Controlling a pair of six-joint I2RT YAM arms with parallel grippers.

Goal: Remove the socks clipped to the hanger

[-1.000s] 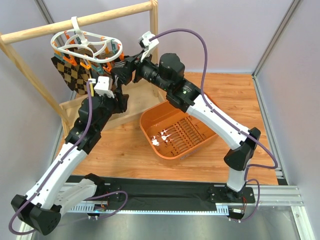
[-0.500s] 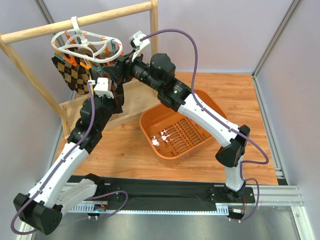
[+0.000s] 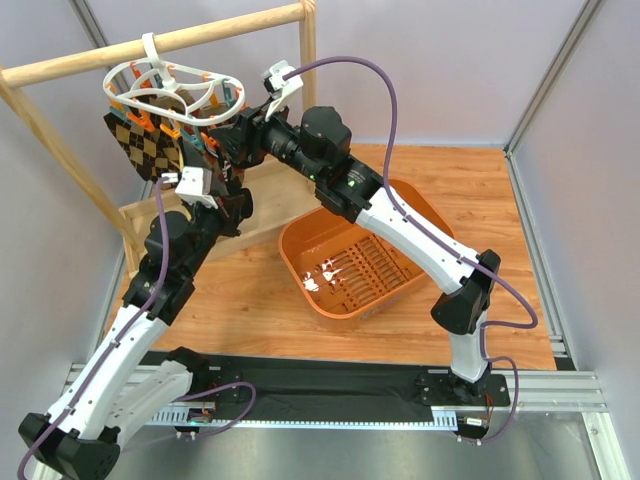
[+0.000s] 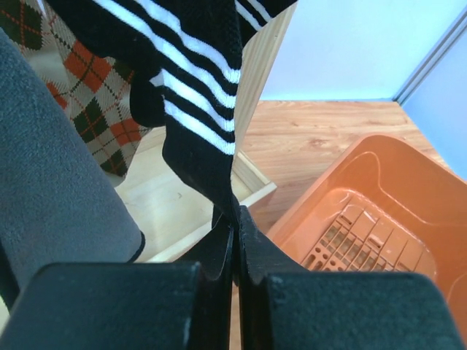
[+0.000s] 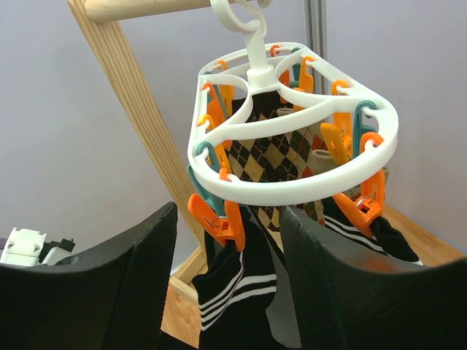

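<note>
Left arm [image 3: 130,320] stretched up and forward from its base, wrist raised just beneath the hanger [image 3: 170,85]. Left gripper [image 4: 235,219] pinched tight on the lower end of a black white-striped sock [image 4: 197,146], which hangs straight above the fingers. An argyle sock [image 4: 95,109] is up and to its left, and the orange basket [image 4: 379,197] is low to its right. Right arm [image 3: 420,240] bent at the elbow, forearm reaching left over the basket, wrist level with the hanger ring. Right gripper [image 5: 230,211] part open. In its wrist view an orange clip [image 5: 219,219] holding the striped sock sits in the gap between the fingers; contact cannot be told. The hanger hooks on the wooden rail [image 3: 200,35] above both grippers.
</note>
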